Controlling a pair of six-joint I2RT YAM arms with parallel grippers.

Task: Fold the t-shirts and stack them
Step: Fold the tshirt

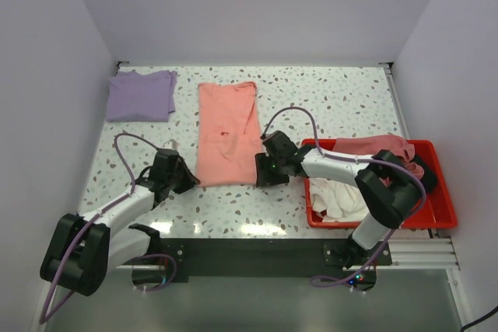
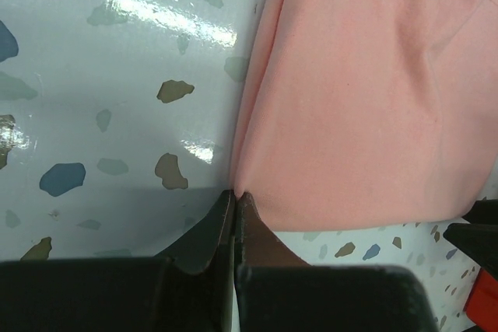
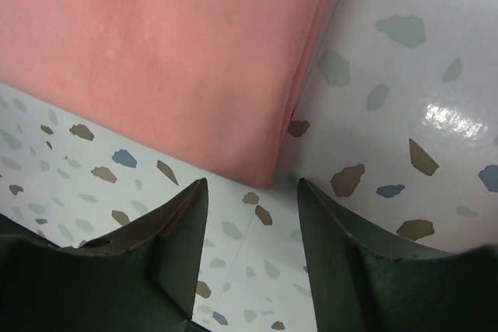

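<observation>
Left gripper (image 2: 235,201) jaws pressed together on the near-left corner of the salmon-pink tee (image 1: 226,134), spread flat on the counter (image 1: 334,99); right gripper (image 3: 251,186) jaws apart, straddling that tee's near-right corner without gripping. Risk of skewing the fold with only 1 corner held, or of catching just the top layer on closing.

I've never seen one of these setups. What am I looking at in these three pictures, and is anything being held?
Two robot arms are bolted at a table's near edge. The wide picture looks down from above; the two close-ups come from cameras on each wrist. On the speckled table lie a salmon-pink t-shirt, folded lengthwise, and a folded lavender t-shirt; a red bin holds more clothes. The left gripper is shut, seemingly pinching the pink shirt's near corner; the right gripper is open at the other.
</observation>
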